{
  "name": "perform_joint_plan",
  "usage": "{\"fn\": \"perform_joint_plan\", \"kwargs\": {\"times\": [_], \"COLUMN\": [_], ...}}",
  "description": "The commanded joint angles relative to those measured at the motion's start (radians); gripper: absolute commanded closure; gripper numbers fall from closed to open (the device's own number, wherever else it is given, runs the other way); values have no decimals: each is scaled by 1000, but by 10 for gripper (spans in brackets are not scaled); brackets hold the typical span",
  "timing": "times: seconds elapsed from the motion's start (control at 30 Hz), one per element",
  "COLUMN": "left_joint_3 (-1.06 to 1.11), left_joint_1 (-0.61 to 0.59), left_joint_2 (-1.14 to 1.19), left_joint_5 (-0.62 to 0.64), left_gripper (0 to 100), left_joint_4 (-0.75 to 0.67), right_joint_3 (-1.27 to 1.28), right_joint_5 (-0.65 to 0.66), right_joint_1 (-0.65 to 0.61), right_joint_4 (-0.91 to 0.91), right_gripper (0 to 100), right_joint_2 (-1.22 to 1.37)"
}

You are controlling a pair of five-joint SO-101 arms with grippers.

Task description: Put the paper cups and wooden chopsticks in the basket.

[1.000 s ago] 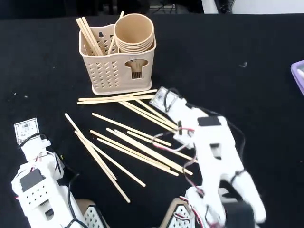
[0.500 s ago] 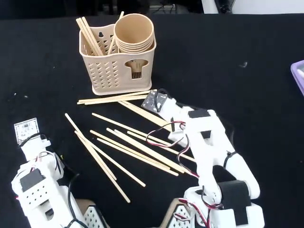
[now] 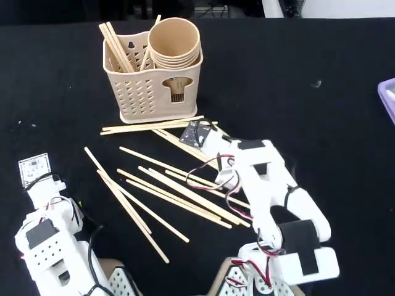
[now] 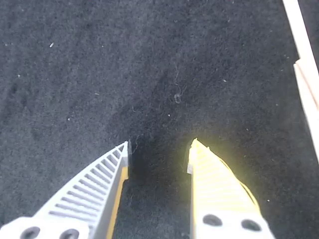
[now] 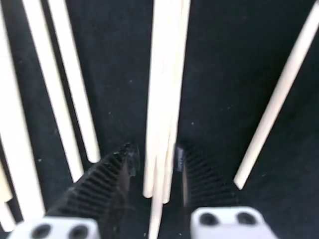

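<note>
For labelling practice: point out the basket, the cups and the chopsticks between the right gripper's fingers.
basket [image 3: 143, 94], high view, front wall.
cups [image 3: 174, 37], high view, inside the top cup.
chopsticks [image 5: 167, 74], right wrist view, bundle's middle.

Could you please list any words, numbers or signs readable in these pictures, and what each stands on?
No words or numbers can be read.
Basket: a cut-out cutlery sign, no lettering.
Left arm's wrist board and right arm's wrist board: marks too small to read.
</note>
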Motion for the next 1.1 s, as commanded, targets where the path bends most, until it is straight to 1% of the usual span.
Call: {"fn": "perform_joint_plan", "kwargs": {"times": [0.0,0.1,0.23,0.33,0.43,0.57,0.67,0.73,0.83,0.93,1.07], "left_joint_3": [-5,-5,-5,-5,-5,-5,-5,-5,-5,-5,-5], "left_joint_1": [5,5,5,5,5,5,7,7,7,5,5], "left_joint_2": [-9,-9,-9,-9,-9,-9,-9,-9,-9,-9,-9], "left_joint_5": [3,2,2,2,2,2,2,2,2,2,2], "left_gripper": [798,798,798,798,798,798,798,798,798,798,798], "left_joint_4": [-5,-5,-5,-6,-6,-6,-6,-6,-6,-6,-6], "right_joint_3": [-24,-13,1,27,56,38,-18,-59,-104,-140,-145], "right_joint_5": [6,5,9,8,6,-9,-94,-150,-236,-304,-373], "right_joint_1": [-18,18,55,55,54,43,-26,-106,-235,-345,-411], "right_joint_4": [-3,35,172,255,296,402,503,551,563,499,296], "right_gripper": [979,988,988,988,988,988,988,988,988,988,988], "right_joint_2": [-19,-102,-257,-364,-463,-613,-746,-820,-894,-903,-898]}}
